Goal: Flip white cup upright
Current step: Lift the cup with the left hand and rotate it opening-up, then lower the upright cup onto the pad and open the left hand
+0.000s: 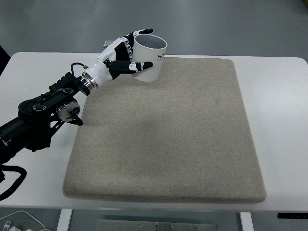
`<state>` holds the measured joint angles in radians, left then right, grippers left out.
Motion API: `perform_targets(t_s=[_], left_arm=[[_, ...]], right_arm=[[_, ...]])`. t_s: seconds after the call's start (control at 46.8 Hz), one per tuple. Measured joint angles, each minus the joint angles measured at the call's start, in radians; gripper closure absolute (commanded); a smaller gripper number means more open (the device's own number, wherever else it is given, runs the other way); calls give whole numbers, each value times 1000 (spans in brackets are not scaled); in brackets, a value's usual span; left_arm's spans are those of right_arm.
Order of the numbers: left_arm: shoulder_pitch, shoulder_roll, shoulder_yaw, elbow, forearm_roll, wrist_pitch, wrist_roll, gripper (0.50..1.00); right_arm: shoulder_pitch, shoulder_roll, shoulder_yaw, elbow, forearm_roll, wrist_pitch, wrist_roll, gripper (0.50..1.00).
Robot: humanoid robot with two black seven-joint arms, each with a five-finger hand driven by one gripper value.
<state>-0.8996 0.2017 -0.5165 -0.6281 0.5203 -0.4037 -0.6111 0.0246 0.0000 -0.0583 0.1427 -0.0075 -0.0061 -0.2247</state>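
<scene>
Top view: left hand holds the white cup at the far left corner of the beige mat on the white worktop. Fingers wrapped round cup wall; cup mouth up, slightly tilted.

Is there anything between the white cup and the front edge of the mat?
No. In the top view, the beige mat is bare from the white cup, held by the left hand, to its front edge.
</scene>
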Motion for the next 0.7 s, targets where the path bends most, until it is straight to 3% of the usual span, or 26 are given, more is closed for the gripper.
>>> perform_targets(t_s=[0.47,0.705], left_arm=[[25,33,0,-2,115,16,0,973],[33,29,1,-9,197,100,0,971]], right_arm=[[0,0,0,0,0,0,0,570],[0,0,0,0,0,0,-1,570]])
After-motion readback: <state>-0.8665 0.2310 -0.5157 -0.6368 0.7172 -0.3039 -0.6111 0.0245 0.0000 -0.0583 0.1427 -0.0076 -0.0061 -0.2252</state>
